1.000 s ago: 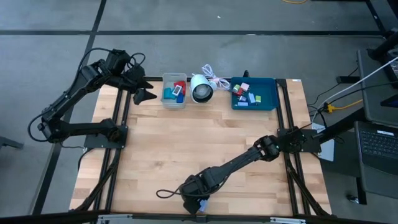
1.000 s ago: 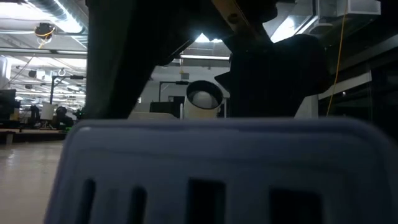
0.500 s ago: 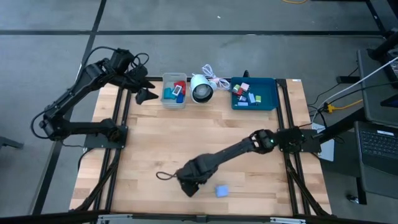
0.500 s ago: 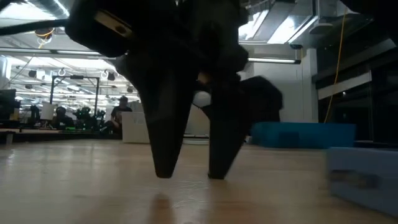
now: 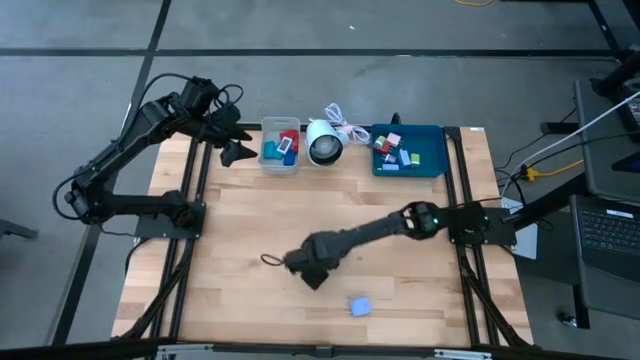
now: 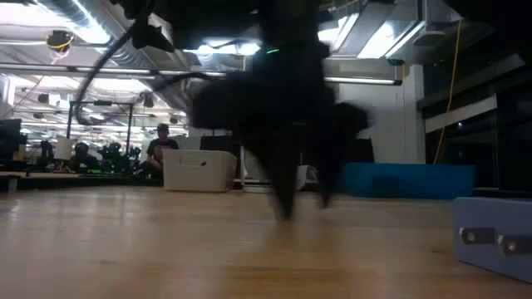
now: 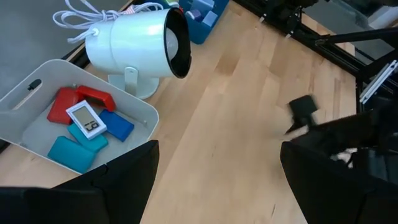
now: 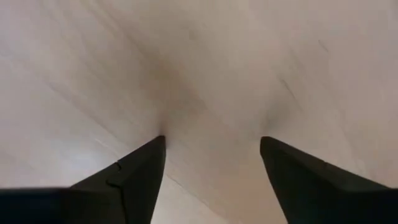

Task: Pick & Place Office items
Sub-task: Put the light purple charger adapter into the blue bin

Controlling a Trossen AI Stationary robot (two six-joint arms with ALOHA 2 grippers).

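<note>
Wooden table (image 5: 386,198), both arms over it. Right arm reaches in from the right side across the middle of the table; the right gripper (image 5: 312,274) hangs low over bare wood left of centre, fingers (image 8: 134,174) apart with nothing between them — only blurred board shows past the tips. In the low view its two dark fingers point down, tips near the wood.

Left arm sits at the far-left corner; the left gripper (image 5: 233,152) waits just beside the grey bin (image 5: 266,129), its fingers (image 7: 124,180) spread wide and empty.

The grey bin stands at the far edge and holds several office items: red blocks (image 7: 59,106), a blue one, two teal ones and a white piece with a small display (image 7: 86,118). Just beside it, a white round lamp-like object (image 7: 134,46) with a dark face and a coiled white cord (image 5: 345,125). Further right, the blue tray (image 5: 432,135) with a scatter of small coloured blocks (image 5: 395,152).

One light-blue block (image 5: 359,306) lies alone on the wood near the front edge — near the right gripper but apart from it. In the low view it sits at the right edge, close to the camera.
</note>
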